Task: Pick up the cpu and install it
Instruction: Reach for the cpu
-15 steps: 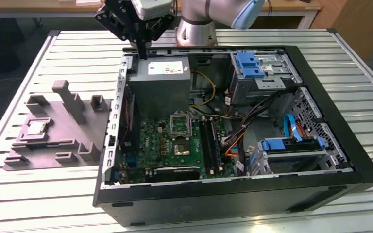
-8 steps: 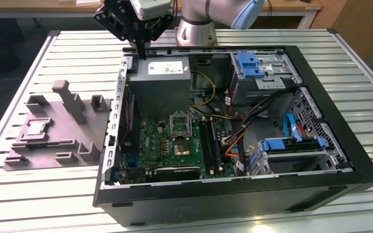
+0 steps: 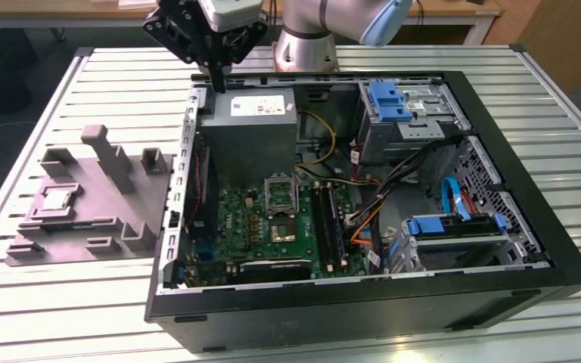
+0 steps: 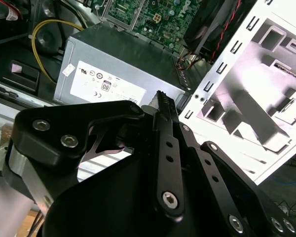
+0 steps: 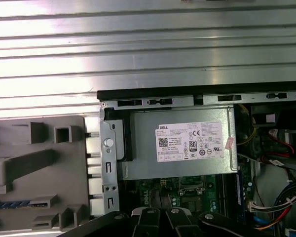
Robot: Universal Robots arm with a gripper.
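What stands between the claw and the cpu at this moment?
The case's left wall and the fixture's tall post. The claw hangs above the case's wall; the cpu lies uncovered on the grey fixture outside the case, with a tall post nearby.

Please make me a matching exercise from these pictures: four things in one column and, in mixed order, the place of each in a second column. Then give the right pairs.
Things
1. cpu
2. gripper
3. power supply
4. green circuit board

Places
A. flat on the floor of the open computer case
B. on the grey holder tray, outside the case, at the exterior view's left
C. in the air above the case's far corner, at the exterior view's left
D. inside the case at its far wall, white label up

Pairs: 1-B; 2-C; 3-D; 4-A
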